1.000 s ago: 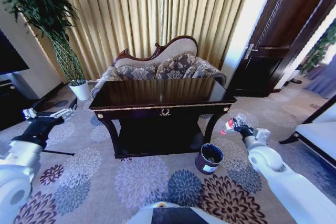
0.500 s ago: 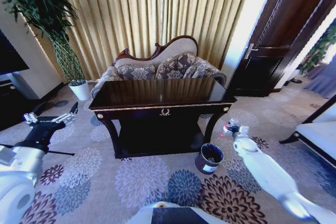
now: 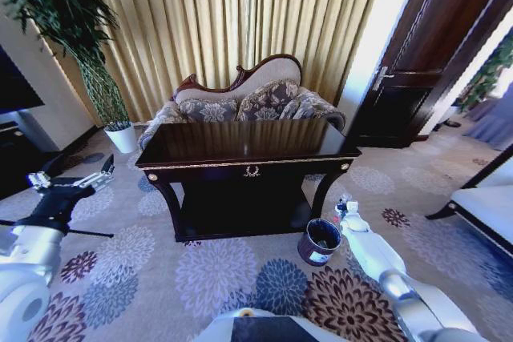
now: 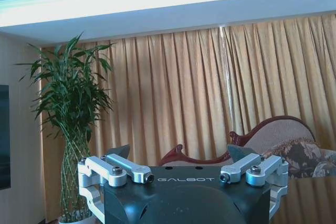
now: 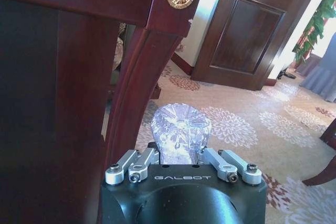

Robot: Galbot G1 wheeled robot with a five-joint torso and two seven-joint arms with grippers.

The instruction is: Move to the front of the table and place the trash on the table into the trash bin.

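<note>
Beside my right claw stands the surface, its leg close by; just below sits the trash bin. My claw clamps crumpled trash. Next: centre over the bin's mouth, then release. Left claw waits spread, empty.

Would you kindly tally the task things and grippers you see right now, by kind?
Table: 1
Trash bin: 1
Trash: 1, a clear bottle held by the right gripper beside the bin
Grippers: 2, counting the left gripper, fingers open, left of the table
Total: 5
</note>
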